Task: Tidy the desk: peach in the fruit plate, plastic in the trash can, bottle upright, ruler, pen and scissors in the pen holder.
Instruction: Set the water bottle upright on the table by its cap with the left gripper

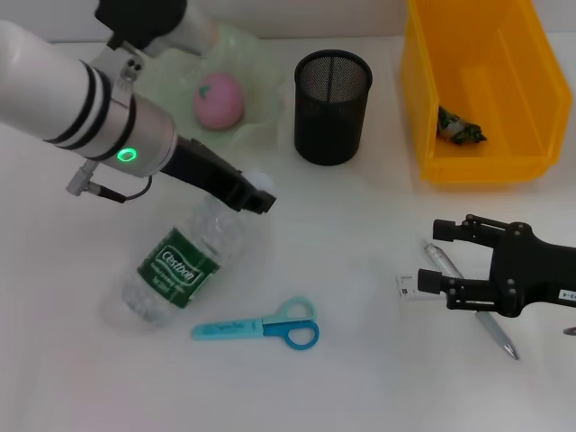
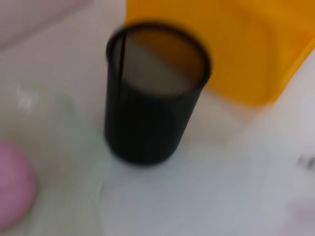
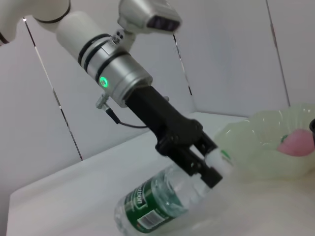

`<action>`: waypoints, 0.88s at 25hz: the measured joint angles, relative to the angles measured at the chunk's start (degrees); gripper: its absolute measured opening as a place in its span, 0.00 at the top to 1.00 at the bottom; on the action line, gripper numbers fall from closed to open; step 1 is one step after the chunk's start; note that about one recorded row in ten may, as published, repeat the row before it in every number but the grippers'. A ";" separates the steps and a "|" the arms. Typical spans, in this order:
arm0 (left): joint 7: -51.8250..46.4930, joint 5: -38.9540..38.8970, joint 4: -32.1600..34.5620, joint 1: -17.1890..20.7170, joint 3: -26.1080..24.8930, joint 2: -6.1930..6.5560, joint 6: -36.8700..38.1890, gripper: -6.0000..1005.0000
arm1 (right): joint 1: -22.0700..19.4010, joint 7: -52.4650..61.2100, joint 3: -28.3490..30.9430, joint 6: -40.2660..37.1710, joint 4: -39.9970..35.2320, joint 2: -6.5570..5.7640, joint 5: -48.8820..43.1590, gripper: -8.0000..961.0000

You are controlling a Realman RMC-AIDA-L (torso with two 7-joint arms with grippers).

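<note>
A clear plastic bottle (image 1: 180,265) with a green label lies on its side on the white counter (image 1: 342,378), its white cap end raised slightly into the left end effector (image 1: 256,198), whose fingers are clamped on the neck. Beyond that end effector, the pale green fruit plate (image 1: 256,67) holds a pink peach (image 1: 219,99); beside it stands a black mesh pen holder (image 1: 332,106), its contents not visible. The yellow trash can (image 1: 481,90) holds a crumpled scrap (image 1: 460,127). Blue scissors (image 1: 261,326) lie just below the bottle. The right end effector (image 1: 432,255) hovers with fingers spread over a pen (image 1: 472,306) and ruler (image 1: 409,287).
</note>
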 joint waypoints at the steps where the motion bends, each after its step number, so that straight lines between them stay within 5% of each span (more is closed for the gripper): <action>1: 0.00 0.00 0.00 0.00 0.00 0.00 0.00 0.55 | 0.09 0.02 0.07 0.01 0.05 0.03 0.00 0.13; 11: 19.44 -19.03 2.00 7.74 -12.32 0.10 0.85 0.54 | 1.42 0.11 0.19 0.05 2.63 -0.07 0.23 0.13; 14: 31.68 -29.47 -2.38 10.62 -17.42 0.17 2.22 0.54 | 1.53 0.21 0.19 0.34 2.68 0.08 0.31 0.13; 22: 48.46 -42.47 -14.34 11.66 -23.19 0.20 5.30 0.53 | 2.37 1.63 0.19 0.72 3.00 0.12 0.44 0.13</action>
